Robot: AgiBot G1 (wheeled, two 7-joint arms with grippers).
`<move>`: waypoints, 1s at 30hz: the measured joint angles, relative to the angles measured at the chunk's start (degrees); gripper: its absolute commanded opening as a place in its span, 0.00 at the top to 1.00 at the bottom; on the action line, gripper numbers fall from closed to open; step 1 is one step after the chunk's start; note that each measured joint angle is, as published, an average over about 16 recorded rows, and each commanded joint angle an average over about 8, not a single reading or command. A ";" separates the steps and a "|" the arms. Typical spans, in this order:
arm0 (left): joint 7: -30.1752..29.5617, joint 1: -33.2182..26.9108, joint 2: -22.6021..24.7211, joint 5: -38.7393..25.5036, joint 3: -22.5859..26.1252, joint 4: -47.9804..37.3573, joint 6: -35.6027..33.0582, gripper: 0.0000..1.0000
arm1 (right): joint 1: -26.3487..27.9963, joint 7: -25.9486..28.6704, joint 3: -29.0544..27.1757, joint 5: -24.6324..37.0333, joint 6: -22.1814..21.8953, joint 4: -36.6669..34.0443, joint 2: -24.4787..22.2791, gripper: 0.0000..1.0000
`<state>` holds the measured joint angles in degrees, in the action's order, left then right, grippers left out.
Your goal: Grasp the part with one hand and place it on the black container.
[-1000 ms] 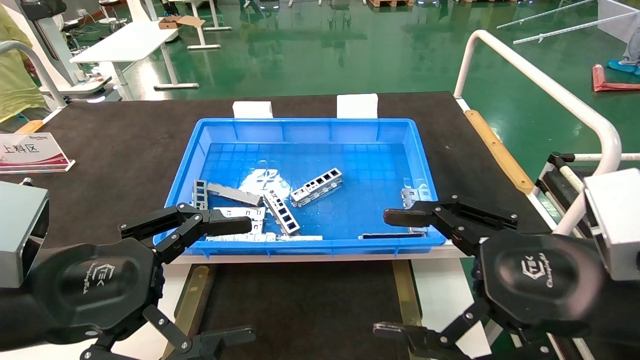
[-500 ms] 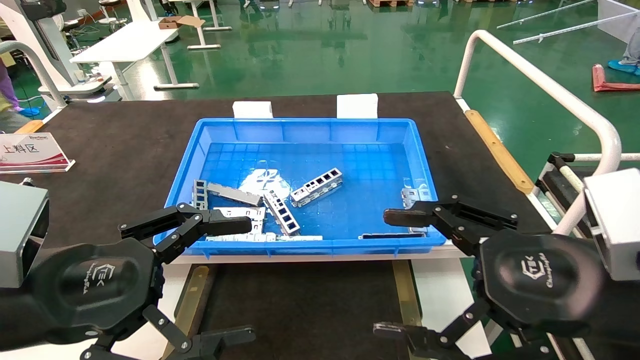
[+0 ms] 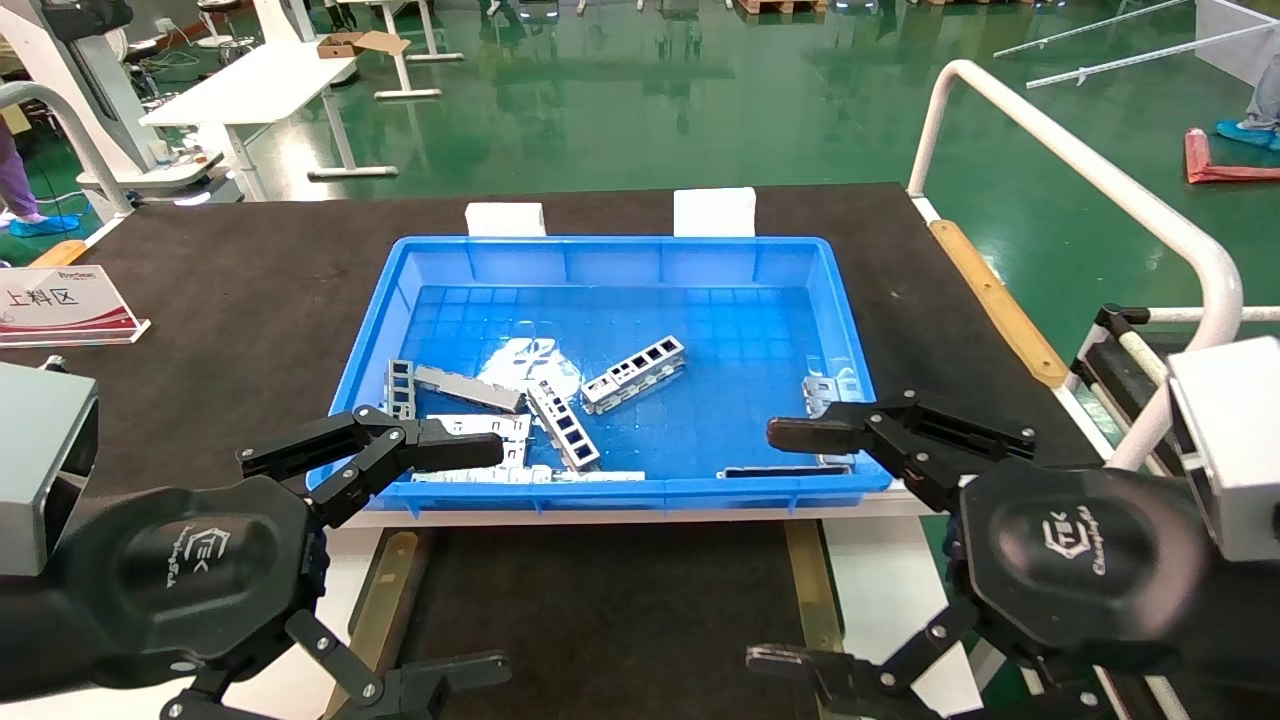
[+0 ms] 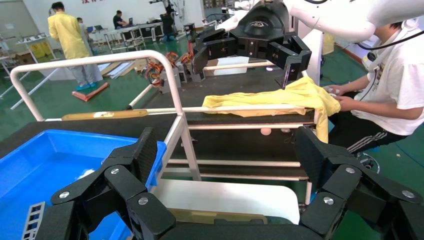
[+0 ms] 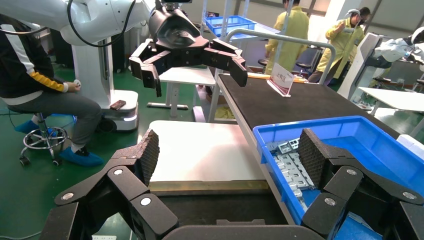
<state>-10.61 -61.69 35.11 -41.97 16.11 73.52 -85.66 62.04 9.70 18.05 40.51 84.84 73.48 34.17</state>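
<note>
Several silver ladder-like parts lie in the blue bin [image 3: 620, 260]: one [image 3: 634, 373] near the middle, another [image 3: 563, 425] nearer the front wall. Parts also show in the right wrist view [image 5: 292, 167]. The black container [image 3: 600, 610], a flat matte-black panel between two brass strips [image 3: 385, 600], lies in front of the bin and has nothing on it. My left gripper [image 3: 500, 558] hovers open over its left side, and my right gripper [image 3: 765, 545] hovers open over its right side. Both are empty, as the left wrist view [image 4: 225, 150] and right wrist view [image 5: 228, 150] also show.
The bin rests on a large black mat [image 3: 230, 290]. Two white blocks [image 3: 505, 218] stand behind it. A sign [image 3: 60, 305] is at the far left. A white tube rail [image 3: 1090, 175] and a wooden strip [image 3: 995, 300] run along the right side.
</note>
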 measured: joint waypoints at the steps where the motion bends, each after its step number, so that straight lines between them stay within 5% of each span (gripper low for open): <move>1: 0.07 -0.04 0.03 -0.08 0.02 0.00 0.01 0.00 | 0.00 0.00 0.00 0.00 0.00 0.00 0.00 0.00; 30: 3.34 -6.85 8.29 -13.58 4.57 -6.26 9.59 0.00 | 0.04 -0.04 0.07 -0.03 0.01 -0.05 -0.01 0.00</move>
<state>-7.27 -68.54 43.39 -55.54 20.69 67.26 -76.07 62.08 9.66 18.12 40.48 84.86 73.43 34.16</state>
